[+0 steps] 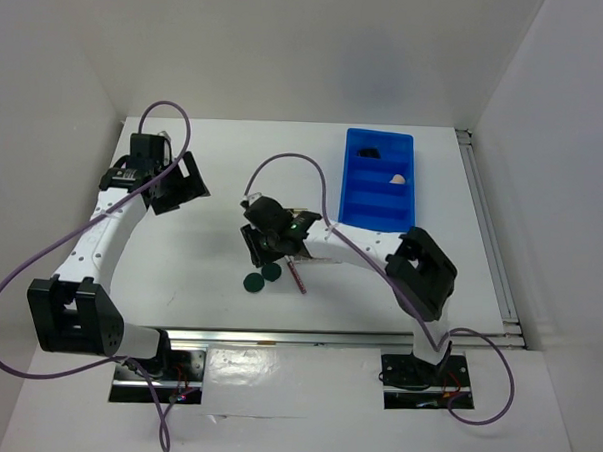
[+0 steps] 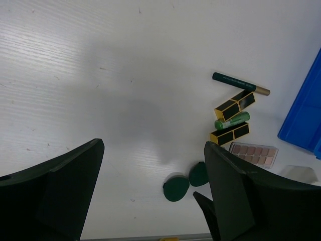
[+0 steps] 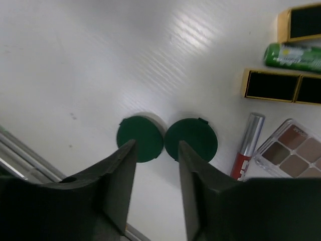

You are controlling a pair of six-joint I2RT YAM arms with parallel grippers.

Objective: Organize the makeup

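Note:
Two dark-green discs (image 3: 140,138) (image 3: 191,139) lie side by side on the white table, also in the top view (image 1: 251,282). My right gripper (image 3: 156,148) is open and empty, hovering just above them, with one fingertip over each disc. To their right lie a red-silver stick (image 3: 247,145), a brown-pink palette (image 3: 291,150), two black-gold lipsticks (image 3: 281,85) (image 3: 303,22) and a green tube (image 3: 293,56). A dark pencil (image 2: 241,84) lies beyond them. My left gripper (image 2: 153,145) is open and empty, high above the table's left (image 1: 178,186).
The blue compartment bin (image 1: 353,188) stands at the back right, holding a black item (image 1: 375,151) and a beige sponge (image 1: 395,177). White walls enclose the table. A metal rail (image 1: 307,336) runs along the near edge.

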